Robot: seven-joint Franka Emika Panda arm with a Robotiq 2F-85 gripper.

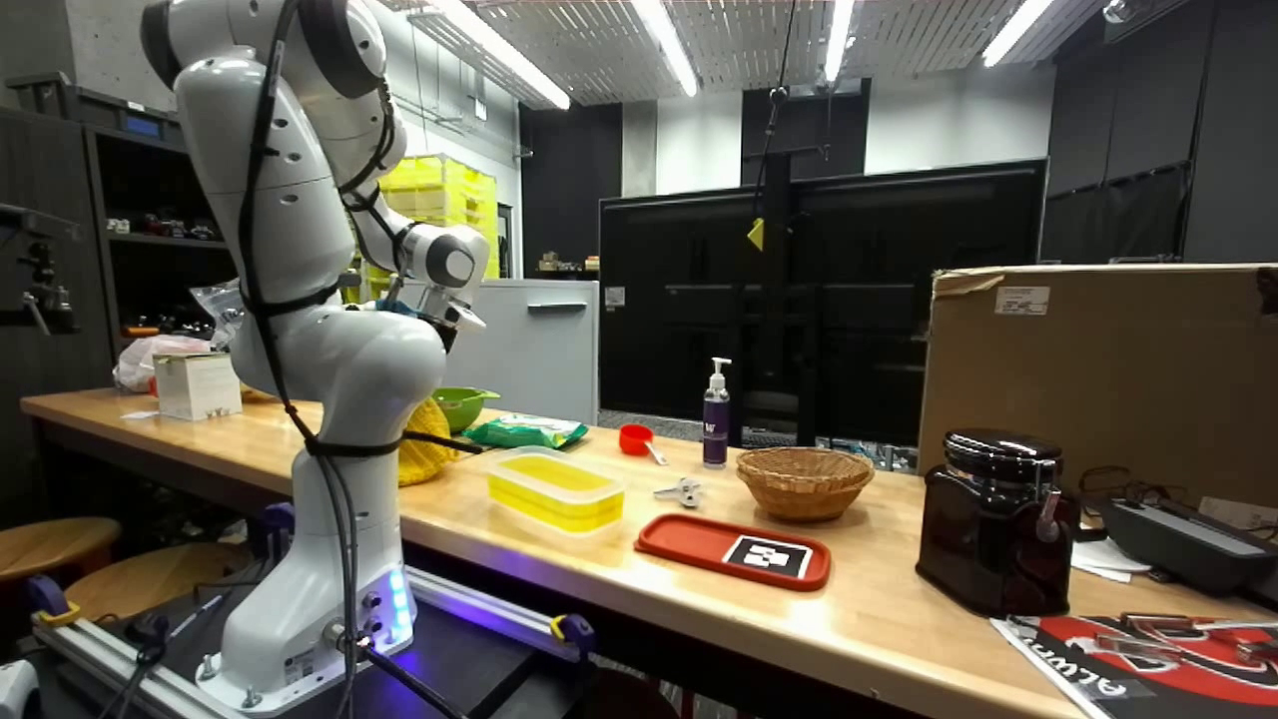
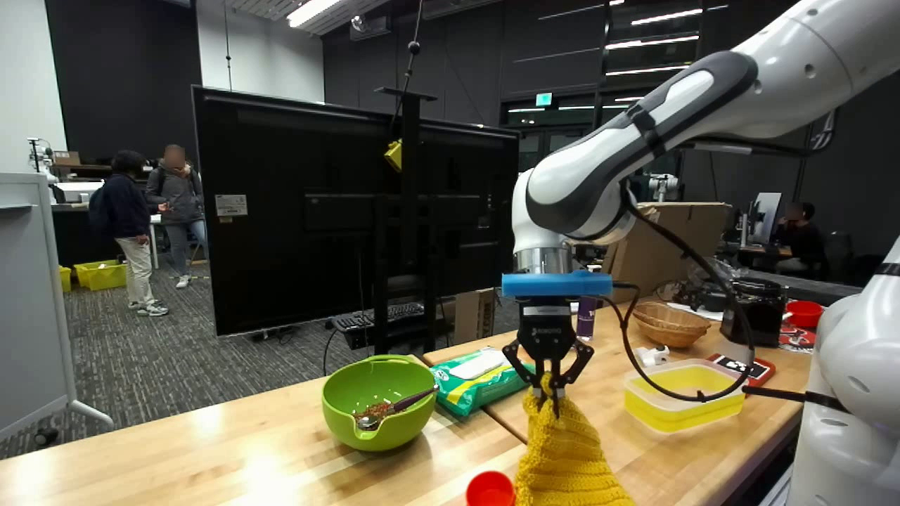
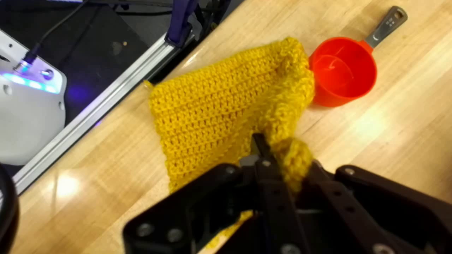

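One black two-fingered gripper (image 2: 548,395) pinches a yellow crocheted cloth (image 2: 562,460) by a fold; slow handling should spare the round red plastic cup (image 2: 490,490), just left in an exterior view.

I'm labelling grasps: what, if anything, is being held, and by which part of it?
The black two-fingered tool pinches a yellow knitted cloth at its gathered top; corner or fold, unclear.

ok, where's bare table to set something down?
Free: wooden tabletop left of the green spouted bowl in an exterior view; strip between red oblong tray and black lidded canister. Crowded: under the fingers, yellow knitted cloth beside gray-handled red measuring cup.
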